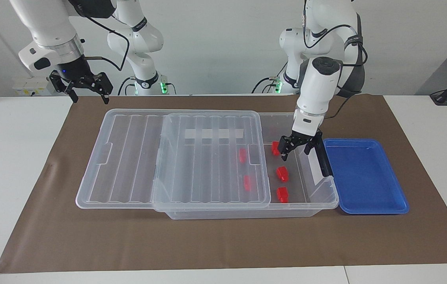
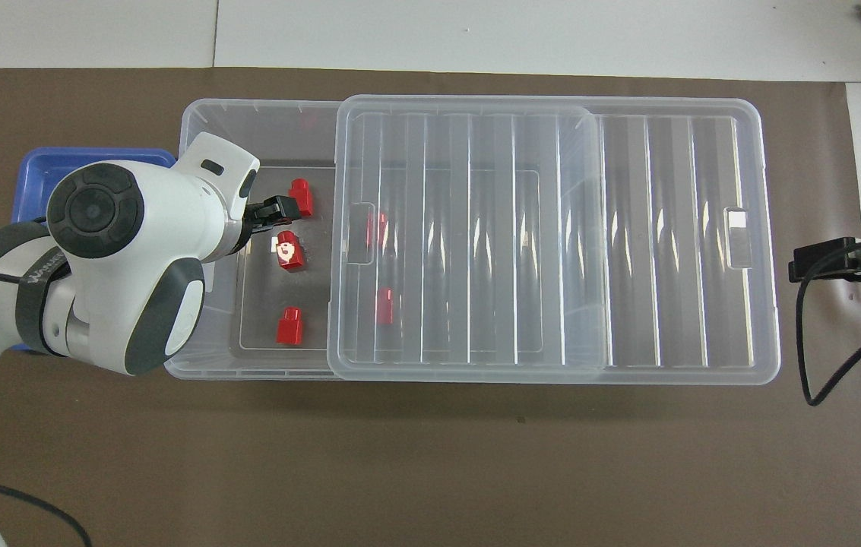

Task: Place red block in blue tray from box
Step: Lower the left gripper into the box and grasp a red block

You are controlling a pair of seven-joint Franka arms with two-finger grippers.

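Note:
The clear box [image 1: 328,203] lies across the mat, its ribbed lid [image 1: 128,157] slid toward the right arm's end, so the end beside the blue tray [image 1: 365,177] is uncovered. Three red blocks [image 1: 282,173] lie in the uncovered part and two more [image 1: 242,155] show through the lid. My left gripper [image 1: 296,154] is open and empty, lowered into the uncovered end among the blocks; I cannot tell which block it is over. In the overhead view its tips [image 2: 274,213] show between two red blocks [image 2: 289,251]. The blue tray [image 2: 39,178] is empty. My right gripper [image 1: 89,96] waits, open, raised past the lid's end.
A brown mat [image 1: 223,244] covers the table under everything. My left gripper's black finger reaches down near the end wall next to the tray. The left arm's body hides much of the tray in the overhead view. The right gripper [image 2: 818,262] shows beside the lid [image 2: 673,243].

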